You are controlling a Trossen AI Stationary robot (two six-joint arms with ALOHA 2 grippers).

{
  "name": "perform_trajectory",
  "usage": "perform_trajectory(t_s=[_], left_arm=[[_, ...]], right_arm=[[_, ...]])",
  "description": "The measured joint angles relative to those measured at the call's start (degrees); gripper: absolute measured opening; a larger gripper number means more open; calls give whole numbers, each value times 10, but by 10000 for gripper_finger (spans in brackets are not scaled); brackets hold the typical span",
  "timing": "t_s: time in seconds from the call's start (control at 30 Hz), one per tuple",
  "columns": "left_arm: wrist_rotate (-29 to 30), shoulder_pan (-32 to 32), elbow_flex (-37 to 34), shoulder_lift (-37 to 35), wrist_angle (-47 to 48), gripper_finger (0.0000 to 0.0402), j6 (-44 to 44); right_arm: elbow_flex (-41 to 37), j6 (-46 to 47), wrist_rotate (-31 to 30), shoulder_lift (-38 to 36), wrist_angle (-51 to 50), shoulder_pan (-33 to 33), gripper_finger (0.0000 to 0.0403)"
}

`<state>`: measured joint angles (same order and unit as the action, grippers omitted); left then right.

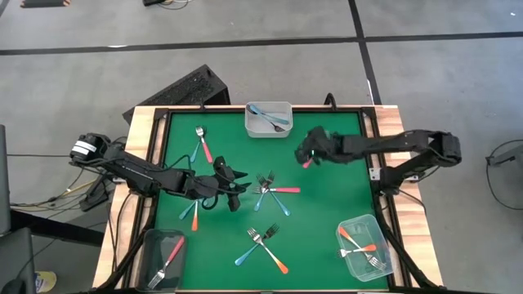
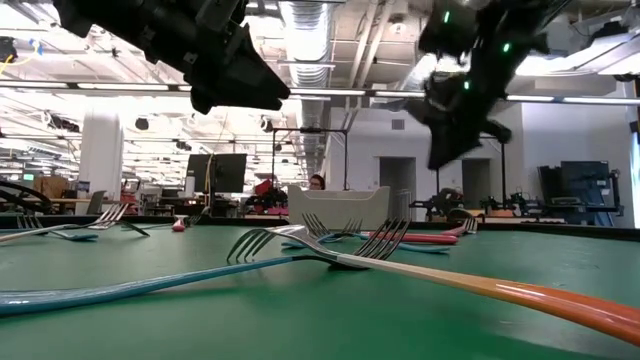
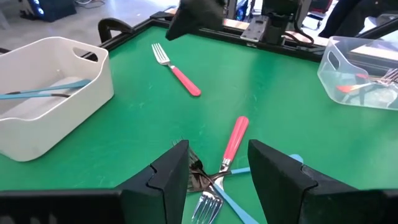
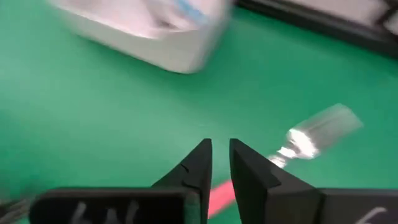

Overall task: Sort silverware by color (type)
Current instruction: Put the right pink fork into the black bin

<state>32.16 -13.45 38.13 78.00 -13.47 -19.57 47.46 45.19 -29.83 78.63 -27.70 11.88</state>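
The silverware is small forks with pink, blue or orange handles, lying flat on the green table [image 1: 327, 212]. One pink fork [image 3: 179, 73] lies far right of centre. My right gripper [image 4: 221, 152] is moving well above its handle [image 4: 217, 198], fingers a narrow gap apart and touching nothing; its tines [image 4: 317, 132] show beyond the fingers. A crossed pile of pink and blue forks [image 1: 270, 189] lies at the centre. My left gripper [image 3: 217, 171] is open and raised over that pile, and a pink handle [image 3: 235, 140] shows between its fingers.
A white bin [image 1: 268, 119] with blue forks stands at the far edge. A clear tub [image 1: 364, 249] with orange forks is near right, and another [image 1: 163, 257] with a pink fork near left. Loose forks lie far left [image 1: 202, 145], left [image 1: 192, 214] and near centre [image 1: 265, 245].
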Motion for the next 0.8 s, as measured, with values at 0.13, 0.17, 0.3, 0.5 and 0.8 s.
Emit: perform_trajectory(t_s=[0.13, 0.17, 0.3, 0.5, 0.8], left_arm=[[-1, 0, 0, 0, 1, 151, 0], [-2, 0, 0, 0, 3, 151, -1], [-4, 0, 0, 0, 24, 151, -2], [-1, 0, 0, 0, 56, 151, -11], [6, 0, 0, 0, 67, 151, -11]], right_arm=[[-1, 32, 15, 34, -57, 58, 108], [0, 34, 23, 45, -54, 66, 117], [0, 39, 50, 97, -40, 74, 160], [3, 69, 77, 169, -33, 82, 215], [2, 38, 84, 188, -24, 84, 174]])
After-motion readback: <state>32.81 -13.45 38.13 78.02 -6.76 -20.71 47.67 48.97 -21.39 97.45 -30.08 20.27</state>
